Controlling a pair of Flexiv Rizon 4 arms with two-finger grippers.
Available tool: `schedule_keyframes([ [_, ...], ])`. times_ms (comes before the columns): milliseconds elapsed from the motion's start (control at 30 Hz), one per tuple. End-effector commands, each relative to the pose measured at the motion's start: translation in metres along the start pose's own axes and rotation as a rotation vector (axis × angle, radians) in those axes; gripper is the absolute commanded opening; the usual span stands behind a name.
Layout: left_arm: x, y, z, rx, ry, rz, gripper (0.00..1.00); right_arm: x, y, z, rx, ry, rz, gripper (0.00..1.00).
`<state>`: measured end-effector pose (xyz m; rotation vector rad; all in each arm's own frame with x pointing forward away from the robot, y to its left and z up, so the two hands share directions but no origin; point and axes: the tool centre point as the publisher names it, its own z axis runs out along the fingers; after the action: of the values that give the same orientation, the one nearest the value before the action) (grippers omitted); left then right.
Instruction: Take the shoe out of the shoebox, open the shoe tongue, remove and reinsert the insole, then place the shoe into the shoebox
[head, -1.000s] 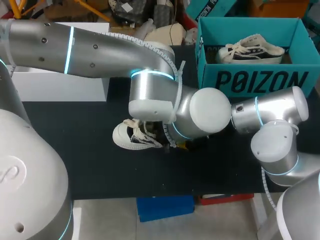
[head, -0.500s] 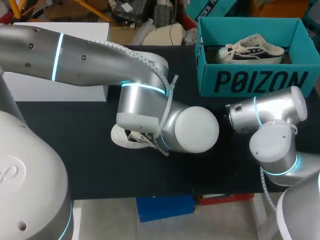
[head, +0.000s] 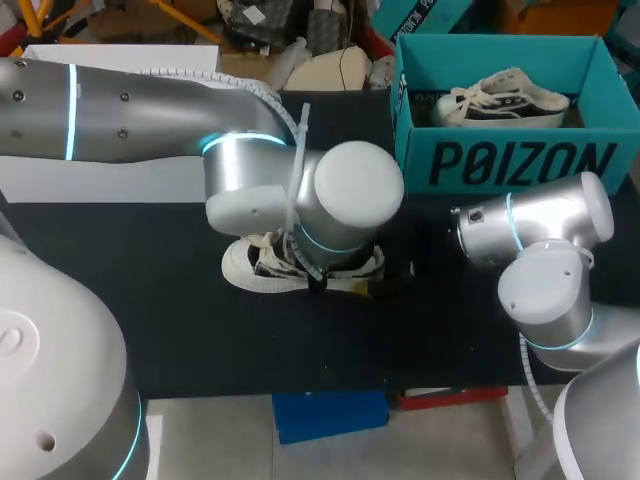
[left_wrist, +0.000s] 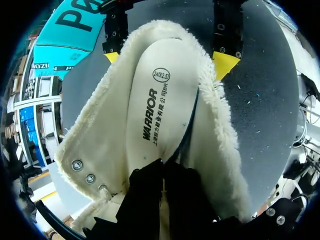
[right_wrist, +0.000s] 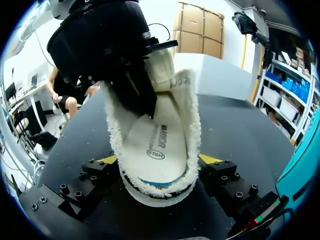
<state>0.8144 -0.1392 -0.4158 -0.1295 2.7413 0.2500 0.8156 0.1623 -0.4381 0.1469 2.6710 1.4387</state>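
A white fleece-lined shoe lies on the black table, toe to the left. My right gripper stands wide with its yellow fingertips pressed on both sides of the heel; it shows across the shoe in the left wrist view. My left gripper reaches into the shoe's mouth, its black fingers shut on the front part of the cream insole, whose one edge is lifted. In the head view my left wrist hides that grip. A second shoe lies in the teal shoebox.
The teal shoebox stands at the back right, just beyond my right arm. A white box sits at the back left under my left arm. The table's front edge runs close below the shoe.
My left wrist has swung round above the shoe, uncovering its heel end, and its fingers have closed inside the shoe. The right arm and the shoe have stayed in place.
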Motion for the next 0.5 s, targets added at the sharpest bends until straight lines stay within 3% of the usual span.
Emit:
schedule_keyframes([
  [33, -0.019, 0.024, 0.082, 0.109, 0.165, 0.02, 0.0, 0.001, -0.005, -0.004, 0.003, -0.002, 0.001, 0.0],
  [233, -0.013, 0.019, 0.061, 0.189, 0.254, 0.057, 0.0, 0.001, -0.005, -0.004, 0.003, -0.002, 0.001, 0.0],
  [500, -0.009, 0.015, 0.047, 0.304, 0.358, 0.055, 0.0, 0.001, -0.005, -0.004, 0.003, -0.002, 0.001, 0.0],
])
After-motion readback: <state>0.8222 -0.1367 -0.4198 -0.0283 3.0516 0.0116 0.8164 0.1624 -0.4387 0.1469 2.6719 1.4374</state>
